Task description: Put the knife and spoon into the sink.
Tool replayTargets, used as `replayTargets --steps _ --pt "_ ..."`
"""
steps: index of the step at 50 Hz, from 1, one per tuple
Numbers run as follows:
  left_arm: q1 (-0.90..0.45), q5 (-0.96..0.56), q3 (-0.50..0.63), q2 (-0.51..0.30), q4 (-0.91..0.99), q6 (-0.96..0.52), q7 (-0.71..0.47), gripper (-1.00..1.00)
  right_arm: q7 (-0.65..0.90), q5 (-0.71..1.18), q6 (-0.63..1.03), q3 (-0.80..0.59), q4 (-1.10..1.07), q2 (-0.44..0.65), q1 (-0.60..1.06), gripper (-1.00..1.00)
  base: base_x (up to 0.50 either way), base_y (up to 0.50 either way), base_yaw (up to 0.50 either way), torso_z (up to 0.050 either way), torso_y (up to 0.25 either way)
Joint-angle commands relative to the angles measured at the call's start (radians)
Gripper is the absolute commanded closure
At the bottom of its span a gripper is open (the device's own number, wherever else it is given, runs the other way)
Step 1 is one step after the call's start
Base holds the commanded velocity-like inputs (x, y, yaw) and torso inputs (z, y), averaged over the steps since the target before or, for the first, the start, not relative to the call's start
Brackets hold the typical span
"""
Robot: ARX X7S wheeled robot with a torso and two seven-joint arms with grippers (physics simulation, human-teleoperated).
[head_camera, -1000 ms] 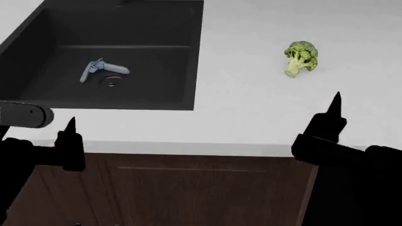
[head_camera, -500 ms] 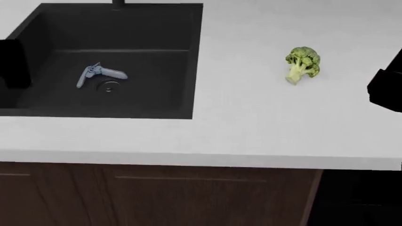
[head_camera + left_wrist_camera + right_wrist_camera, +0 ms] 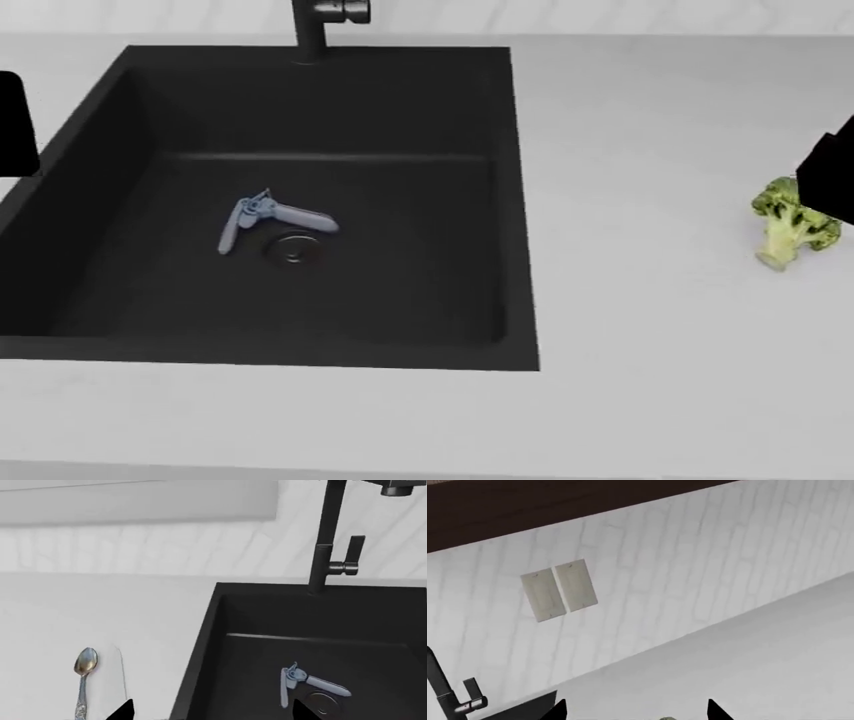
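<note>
1. Two dark finger tips of the left gripper (image 3: 210, 711) show at the near edge of the left wrist view, well apart from each other, so the fingers are spread and hold nothing.
2. Two similar tips of the right gripper (image 3: 636, 709) show in the right wrist view, also spread, with nothing between them.
3. Just beyond the left fingers, the spoon (image 3: 83, 680) lies flat on the white desk (image 3: 100, 610), beside the left rim of the sink (image 3: 200, 645) and not inside it. Its gold-brown bowl points toward the wall and its ornate handle points toward the camera.
4. A pale flat shape lies just beside the spoon, on the sink side; I cannot tell what it is.
5. The knife is not clearly visible in any view.
6. On the sink floor lies a blue-grey hinged two-armed tool (image 3: 267, 218), touching or almost touching the round metal drain (image 3: 291, 249).
7. On the desk right of the sink stands a broccoli floret (image 3: 791, 225), partly covered by a black part of the right arm at the edge of the head view.
8. At the far rim stands the dark faucet (image 3: 330, 535) with a side lever.
9. Farther, on the white tiled wall, are two pale switch plates (image 3: 559, 590) side by side.
</note>
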Motion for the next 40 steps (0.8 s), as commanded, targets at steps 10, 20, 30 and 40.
replayTargets --steps 10,20,30,40 --pt "0.013 0.009 -0.006 0.010 -0.019 0.023 0.007 -1.00 -0.023 -0.011 -0.038 0.013 -0.009 -0.011 -0.016 -1.00 0.27 0.48 0.00 0.000 0.000" --pt "0.012 0.005 0.005 0.010 -0.018 0.028 0.006 -1.00 -0.036 -0.012 -0.063 0.024 -0.008 -0.008 -0.036 -1.00 0.43 0.33 0.00 0.000 0.002" --pt "0.020 0.001 0.011 0.011 -0.018 0.034 0.004 -1.00 -0.014 0.010 -0.063 0.045 -0.007 -0.006 -0.062 -1.00 0.38 0.04 0.00 0.000 0.001" --pt "0.023 -0.004 0.018 0.007 -0.019 0.037 0.006 -1.00 0.014 0.034 -0.055 0.036 0.000 -0.001 -0.053 -1.00 0.00 0.00 0.00 0.000 0.000"
